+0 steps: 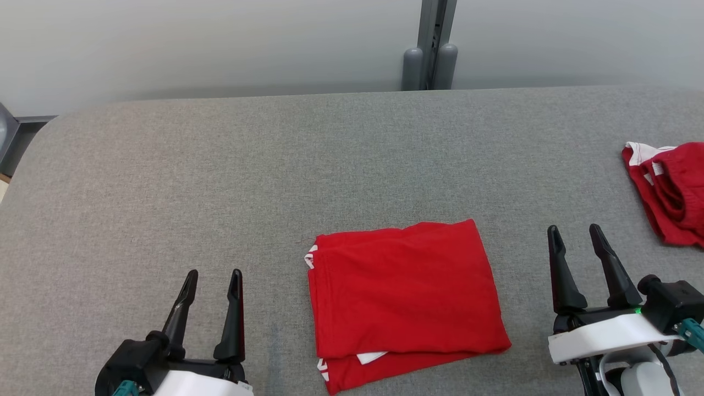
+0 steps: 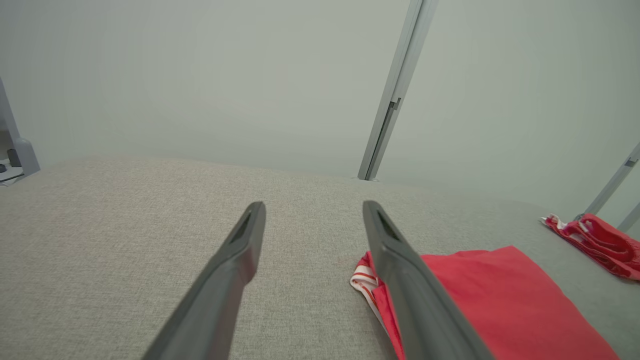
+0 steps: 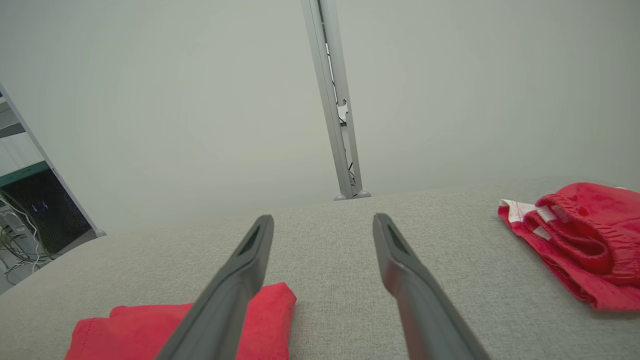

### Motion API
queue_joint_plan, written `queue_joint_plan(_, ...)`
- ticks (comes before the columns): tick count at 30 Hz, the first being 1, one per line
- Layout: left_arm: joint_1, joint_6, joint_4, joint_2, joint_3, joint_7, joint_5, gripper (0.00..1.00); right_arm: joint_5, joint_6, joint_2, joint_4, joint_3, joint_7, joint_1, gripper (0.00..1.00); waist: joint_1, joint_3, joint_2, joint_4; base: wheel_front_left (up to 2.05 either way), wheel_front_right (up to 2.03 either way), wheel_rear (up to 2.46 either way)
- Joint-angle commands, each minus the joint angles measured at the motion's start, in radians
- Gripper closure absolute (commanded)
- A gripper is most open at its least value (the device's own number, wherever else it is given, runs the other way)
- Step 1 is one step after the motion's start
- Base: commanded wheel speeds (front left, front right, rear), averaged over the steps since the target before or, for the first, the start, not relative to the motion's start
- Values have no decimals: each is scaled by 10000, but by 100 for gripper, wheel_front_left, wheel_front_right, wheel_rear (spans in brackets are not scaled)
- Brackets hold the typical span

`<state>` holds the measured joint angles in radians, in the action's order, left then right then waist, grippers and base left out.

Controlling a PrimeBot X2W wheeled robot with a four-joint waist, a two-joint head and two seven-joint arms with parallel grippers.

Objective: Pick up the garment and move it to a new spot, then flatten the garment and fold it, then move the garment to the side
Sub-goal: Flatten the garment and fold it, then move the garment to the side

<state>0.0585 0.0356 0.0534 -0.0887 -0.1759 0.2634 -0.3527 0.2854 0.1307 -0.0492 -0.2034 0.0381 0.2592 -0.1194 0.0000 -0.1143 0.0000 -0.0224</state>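
left claw (image 1: 214,272): two long matte-black tapered fingers (image 1: 233,313), black base (image 1: 137,357), white wrist shell (image 1: 192,386) | right claw (image 1: 573,228): same build, green LED (image 1: 638,311), teal plug (image 1: 692,331), black cable (image 1: 664,364) | fingertips slotted

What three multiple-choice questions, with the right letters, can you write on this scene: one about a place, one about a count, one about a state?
1. Where does the folded red garment lie?
A. Between the left gripper and the right gripper
B. At the far left corner
C. Inside a basket
2. How many red garments are on the grey table?
A. One
B. Two
C. Four
3. What state is the right gripper in?
A. Shut on cloth
B. Open, holding nothing
C. Shut, empty
Answers: 1 A, a gripper stands on each side of it; 2 B, a crumpled garment lies at the right edge; 3 B, its fingers stand apart over bare table.
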Motion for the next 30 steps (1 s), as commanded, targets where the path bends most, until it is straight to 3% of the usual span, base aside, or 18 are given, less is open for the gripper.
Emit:
queue_joint_plan(1,74,-91,20,-16,91,13,92,0,47,3,-38,-23,-16,81,-118,0,0,1,0,5,0,0,0)
queue_joint_plan(24,204,-518,233,280,394,13,441,0,-369,2,-36,-483,-75,48,-95,0,0,185,0,-56,0,0,0)
queue_joint_plan(30,237,-586,290,327,358,13,434,0,-1033,2,-39,-1147,74,-1186,-444,0,0,233,0,-147,0,0,0)
